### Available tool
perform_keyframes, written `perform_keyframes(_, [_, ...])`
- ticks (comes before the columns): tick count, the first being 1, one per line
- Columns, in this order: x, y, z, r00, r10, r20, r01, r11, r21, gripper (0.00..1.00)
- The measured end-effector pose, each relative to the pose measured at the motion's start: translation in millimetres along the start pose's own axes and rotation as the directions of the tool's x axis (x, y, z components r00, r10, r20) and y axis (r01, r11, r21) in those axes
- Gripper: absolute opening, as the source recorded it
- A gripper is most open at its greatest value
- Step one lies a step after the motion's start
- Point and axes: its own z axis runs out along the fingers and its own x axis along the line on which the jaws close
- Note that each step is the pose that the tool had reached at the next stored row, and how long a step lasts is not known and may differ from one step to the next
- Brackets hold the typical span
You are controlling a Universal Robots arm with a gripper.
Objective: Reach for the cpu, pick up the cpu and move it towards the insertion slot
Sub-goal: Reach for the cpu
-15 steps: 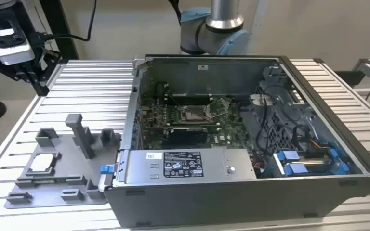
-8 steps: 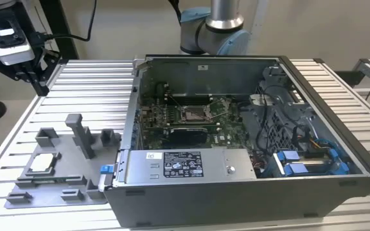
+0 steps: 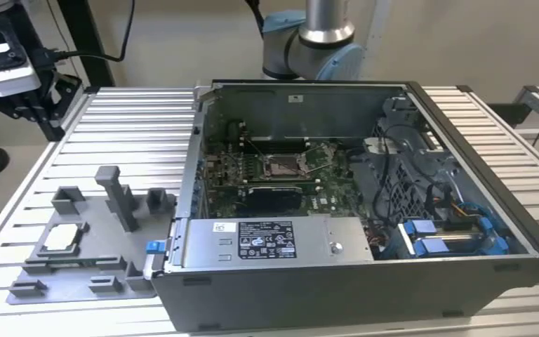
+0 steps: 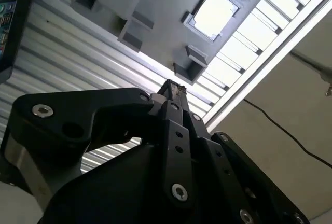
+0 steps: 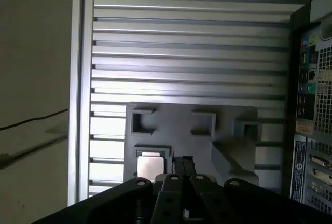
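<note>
cpu (image 3: 61, 237): flat in grey tray (image 3: 82, 291), exterior view, 8 o'clock fr. insertion slot (image 3: 282, 166)
end effector (image 4: 173, 86): clenched, empty, apart fr. cpu

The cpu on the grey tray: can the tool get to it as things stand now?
Probably yes: the cpu lies uncovered in a pocket of the tray, and nothing stands between it and the tool.
</note>
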Motion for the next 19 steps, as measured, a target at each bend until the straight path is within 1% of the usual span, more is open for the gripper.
perform_keyframes(4, [3.8,-3.7,0.9,1.0,0.0,0.0,0.0,1.0,0.0,0.0])
perform_keyframes(19, [15.2,-23.6,4.4,1.0,0.0,0.0001,0.0,1.0,-0.0001,0.0])
